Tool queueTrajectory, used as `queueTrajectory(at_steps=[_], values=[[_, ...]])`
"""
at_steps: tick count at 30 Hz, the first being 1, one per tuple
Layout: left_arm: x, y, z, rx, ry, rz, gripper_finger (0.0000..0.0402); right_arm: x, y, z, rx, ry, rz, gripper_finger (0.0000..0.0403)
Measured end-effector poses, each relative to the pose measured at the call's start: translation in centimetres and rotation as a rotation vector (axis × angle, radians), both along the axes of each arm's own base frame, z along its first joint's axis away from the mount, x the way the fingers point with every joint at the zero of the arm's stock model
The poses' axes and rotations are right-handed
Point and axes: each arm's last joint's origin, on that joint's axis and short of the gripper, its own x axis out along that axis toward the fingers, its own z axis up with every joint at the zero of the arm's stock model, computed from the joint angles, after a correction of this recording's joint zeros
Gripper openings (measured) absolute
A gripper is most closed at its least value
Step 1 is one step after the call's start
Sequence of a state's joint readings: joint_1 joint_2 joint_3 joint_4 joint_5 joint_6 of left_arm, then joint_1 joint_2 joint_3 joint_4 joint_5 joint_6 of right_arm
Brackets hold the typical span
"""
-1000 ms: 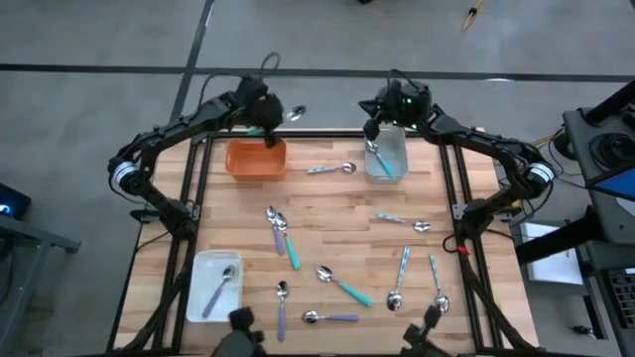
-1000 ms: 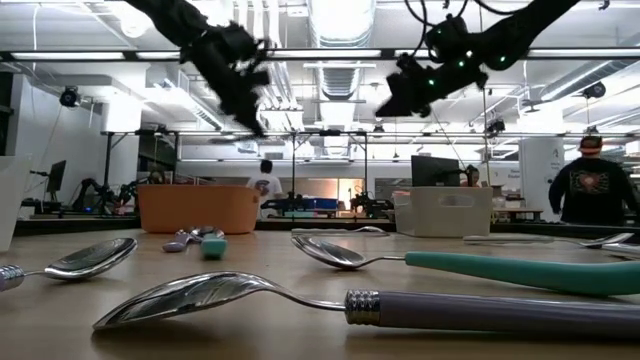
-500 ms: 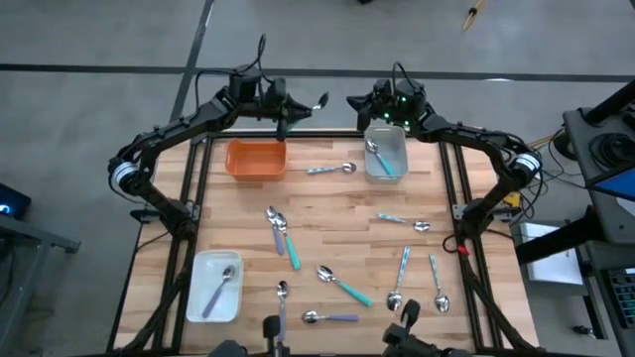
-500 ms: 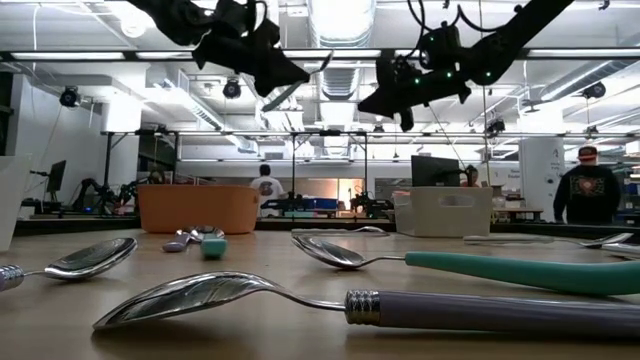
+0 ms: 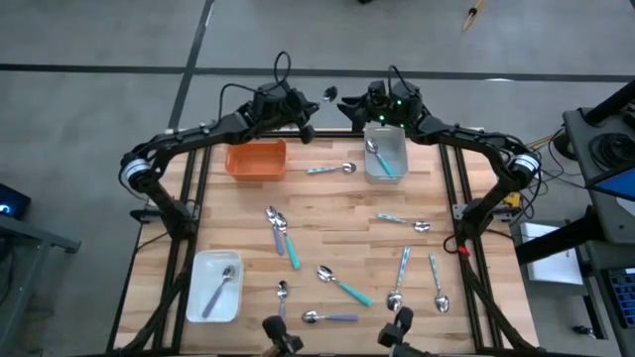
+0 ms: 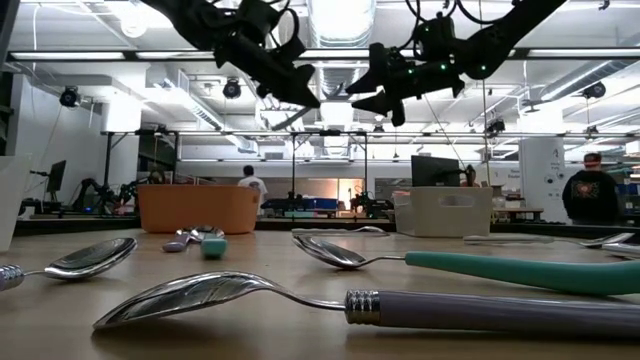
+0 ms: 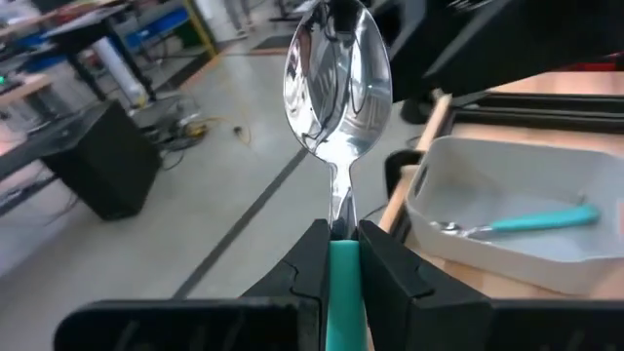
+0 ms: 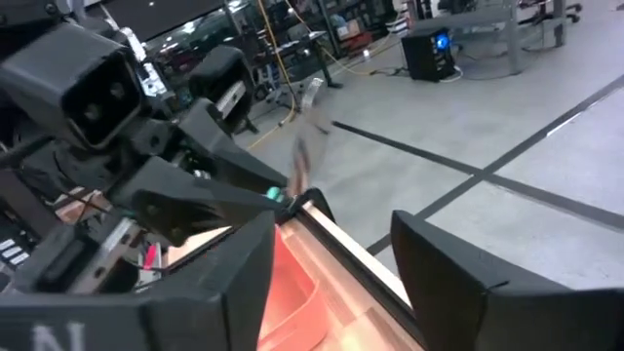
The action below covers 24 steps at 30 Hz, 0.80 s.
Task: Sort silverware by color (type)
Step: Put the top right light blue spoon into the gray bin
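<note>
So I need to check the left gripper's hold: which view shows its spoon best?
Left wrist view: the teal spoon stands clamped between the left gripper fingers. The high view shows only its tiny bowl; low and right wrist views barely show it.

On your wooden surface [image 5: 327,213] you have three trays: an orange tray [image 5: 256,160] at the far left, a grey tray [image 5: 388,152] at the far right, and a white tray [image 5: 213,286] near the front left corner. A person [image 6: 589,192] stands in the room behind.
</note>
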<state>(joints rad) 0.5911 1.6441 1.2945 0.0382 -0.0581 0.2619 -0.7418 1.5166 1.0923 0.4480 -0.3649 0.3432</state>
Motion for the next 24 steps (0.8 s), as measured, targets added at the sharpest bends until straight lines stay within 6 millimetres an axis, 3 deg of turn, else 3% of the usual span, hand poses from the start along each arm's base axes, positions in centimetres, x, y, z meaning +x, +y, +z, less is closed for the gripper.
queueTrajectory(at_steps=[7,20,24], values=[[1.1,-0.2,-0.5,-0.044,-0.074,0.007,0.0023,0.1,0.0,0.2,-0.016,-0.012,-0.050,0.0219],[3.4,-1.3,-1.5,-0.032,-0.136,-0.043,0.0023,0.2,0.2,0.6,-0.054,-0.037,-0.044,0.0219],[3.8,-1.3,-2.1,-0.041,-0.143,-0.048,0.0024,0.2,0.2,0.6,-0.055,-0.037,-0.044,0.0203]])
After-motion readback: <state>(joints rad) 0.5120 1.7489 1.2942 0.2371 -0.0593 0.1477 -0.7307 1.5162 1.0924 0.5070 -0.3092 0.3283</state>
